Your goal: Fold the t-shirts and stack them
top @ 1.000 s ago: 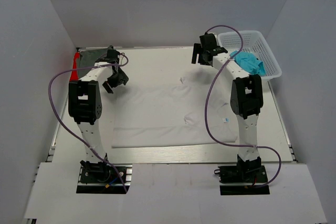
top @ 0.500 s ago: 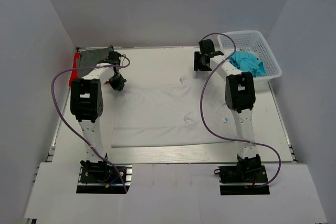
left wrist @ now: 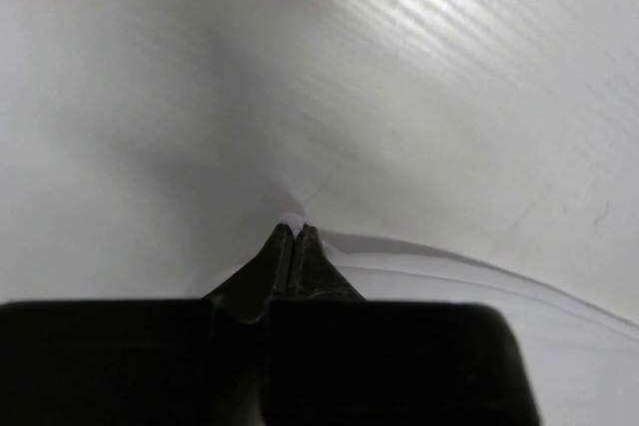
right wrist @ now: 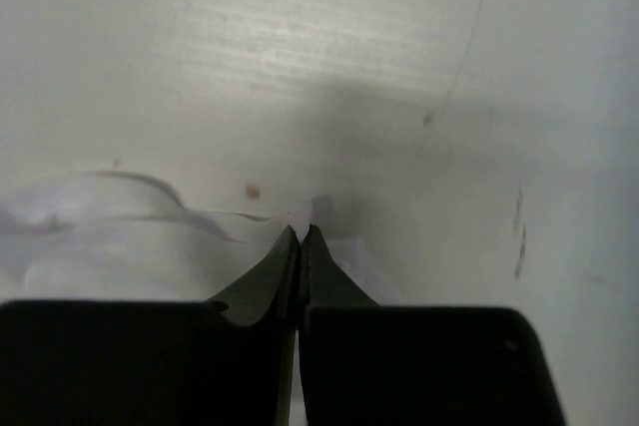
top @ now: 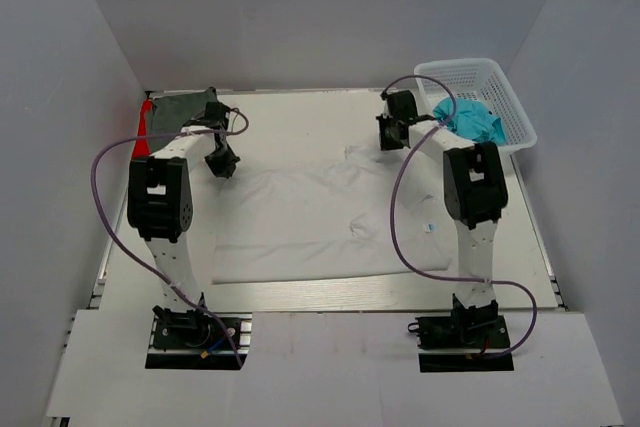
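While the white t-shirt (top: 320, 217) is laid out flat on the table (top: 300, 112), mostly smooth with a few wrinkles near its middle, it's pinched at both far corners. The left gripper (top: 222, 162) is set down on the shirt's far left corner. In the left wrist view its jaws are seen pressed tight together, with a tiny nub of white cloth caught right at the tips. Same deal on the other side: the right gripper (top: 392, 137) is planted on the shirt's far right corner. Its jaws are squeezed closed too, and a ruffled bit of white hem is bunched up against them in the right wrist view.

The other shirts are all parked off the white one. The grey-green t-shirt (top: 180, 107) is lying flat just beyond the white shirt's far left corner. The red t-shirt (top: 147, 122) is seen poking out along the grey-green one's left side and touching it; whether it's tucked underneath can't be told. Past the white shirt's far right corner, the turquoise t-shirt (top: 475, 119) is crumpled inside the white lattice basket (top: 515, 107).
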Controlling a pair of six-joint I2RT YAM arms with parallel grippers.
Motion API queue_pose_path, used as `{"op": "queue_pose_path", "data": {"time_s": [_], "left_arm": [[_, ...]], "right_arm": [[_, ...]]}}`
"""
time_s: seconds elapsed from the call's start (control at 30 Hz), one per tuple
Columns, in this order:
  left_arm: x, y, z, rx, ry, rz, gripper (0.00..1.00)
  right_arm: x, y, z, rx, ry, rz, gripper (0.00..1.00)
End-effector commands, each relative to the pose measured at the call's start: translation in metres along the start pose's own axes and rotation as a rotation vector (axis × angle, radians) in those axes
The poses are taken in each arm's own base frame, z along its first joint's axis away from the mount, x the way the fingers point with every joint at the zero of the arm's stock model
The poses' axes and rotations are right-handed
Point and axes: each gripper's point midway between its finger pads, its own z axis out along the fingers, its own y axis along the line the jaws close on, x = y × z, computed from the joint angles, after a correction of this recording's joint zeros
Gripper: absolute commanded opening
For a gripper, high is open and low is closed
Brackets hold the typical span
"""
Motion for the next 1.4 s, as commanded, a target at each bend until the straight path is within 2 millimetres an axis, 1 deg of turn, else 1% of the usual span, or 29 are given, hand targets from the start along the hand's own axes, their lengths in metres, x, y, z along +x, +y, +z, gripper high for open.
{"op": "queue_pose_path", "data": {"time_s": [0.0,0.03,0.13,0.17,0.2,0.23,0.27,0.3,0.33,0.43,0.5,0.53,0.57,0.6,0.63,0.7,0.73,0.8,0.83,0.87,0.9,0.97,1.0,1.03,1.1,1.17,1.27,1.3,1.37], "left_arm": [[-0.019,-0.001,-0.047,0.057,-0.121,-0.002,0.0],[-0.019,0.0,-0.05,0.062,-0.128,-0.004,0.0],[-0.005,0.012,-0.064,0.083,-0.139,-0.007,0.0],[0.002,0.013,-0.059,0.087,-0.121,-0.004,0.0],[0.0,0.014,-0.069,0.106,-0.146,-0.01,0.0],[0.008,0.016,-0.068,0.117,-0.135,-0.008,0.0],[0.014,0.019,-0.07,0.125,-0.13,0.002,0.0],[0.013,0.019,-0.074,0.136,-0.144,-0.002,0.0],[0.019,0.022,-0.081,0.157,-0.151,-0.004,0.0],[0.032,0.032,-0.086,0.175,-0.161,0.006,0.0],[0.035,0.033,-0.099,0.202,-0.192,0.007,0.0],[0.047,0.036,-0.097,0.212,-0.168,0.004,0.0],[0.044,0.037,-0.106,0.234,-0.197,-0.003,0.0],[0.055,0.041,-0.103,0.234,-0.178,-0.014,0.0],[0.06,0.043,-0.104,0.241,-0.17,-0.021,0.0],[0.072,0.052,-0.105,0.246,-0.171,-0.047,0.0],[0.076,0.055,-0.104,0.244,-0.166,-0.056,0.0],[0.091,0.063,-0.098,0.23,-0.143,-0.074,0.0],[0.095,0.067,-0.096,0.213,-0.133,-0.087,0.0],[0.096,0.07,-0.098,0.202,-0.13,-0.113,0.0],[0.111,0.079,-0.092,0.167,-0.086,-0.113,0.0],[0.123,0.088,-0.089,0.121,-0.045,-0.162,0.19],[0.14,0.104,-0.087,0.048,0.009,-0.178,0.33],[0.152,0.112,-0.085,0.015,0.045,-0.188,0.53],[0.171,0.137,-0.093,-0.096,0.086,-0.247,0.73],[0.167,0.136,-0.109,-0.068,0.05,-0.294,1.0],[0.138,0.122,-0.134,0.036,-0.059,-0.355,1.0],[0.13,0.117,-0.139,0.066,-0.087,-0.352,1.0],[0.104,0.106,-0.154,0.124,-0.174,-0.359,1.0]], "right_arm": [[-0.052,0.011,-0.072,-0.038,-0.226,-0.06,0.0],[-0.05,0.01,-0.078,-0.025,-0.233,-0.063,0.0],[-0.023,0.01,-0.112,-0.026,-0.244,-0.065,0.0],[-0.01,0.01,-0.108,-0.027,-0.22,-0.062,0.0],[-0.007,0.01,-0.127,-0.027,-0.246,-0.059,0.0],[0.005,0.008,-0.128,-0.02,-0.236,-0.052,0.0],[0.0,0.006,-0.142,-0.004,-0.275,-0.046,0.0],[0.012,0.004,-0.144,0.002,-0.254,-0.036,0.0],[0.011,0.006,-0.157,-0.005,-0.277,-0.014,0.0],[0.032,0.006,-0.183,-0.021,-0.286,-0.01,0.0],[0.048,0.004,-0.187,-0.012,-0.268,-0.008,0.0],[0.055,0.004,-0.199,-0.018,-0.274,-0.001,0.0],[0.065,0.004,-0.2,-0.017,-0.262,-0.004,0.0],[0.078,0.005,-0.199,-0.022,-0.237,0.0,0.0],[0.086,0.005,-0.21,-0.032,-0.25,0.006,0.0],[0.093,0.006,-0.221,-0.041,-0.269,0.019,0.0],[0.112,0.006,-0.22,-0.047,-0.24,0.015,0.0],[0.127,0.01,-0.223,-0.072,-0.214,0.017,0.0],[0.149,0.015,-0.218,-0.104,-0.168,0.007,0.0],[0.157,0.019,-0.219,-0.119,-0.157,0.023,0.0],[0.173,0.022,-0.215,-0.139,-0.121,0.022,0.17],[0.2,0.026,-0.214,-0.157,-0.059,0.064,0.24],[0.214,0.027,-0.214,-0.163,-0.022,0.072,0.26],[0.222,0.03,-0.219,-0.178,-0.004,0.099,0.35],[0.259,0.041,-0.232,-0.23,0.118,0.175,0.42],[0.261,0.051,-0.251,-0.308,0.1,0.216,0.51],[0.246,0.059,-0.265,-0.37,0.03,0.242,0.67],[0.221,0.064,-0.27,-0.399,-0.053,0.219,0.68],[0.197,0.07,-0.276,-0.428,-0.117,0.185,0.68]]}}
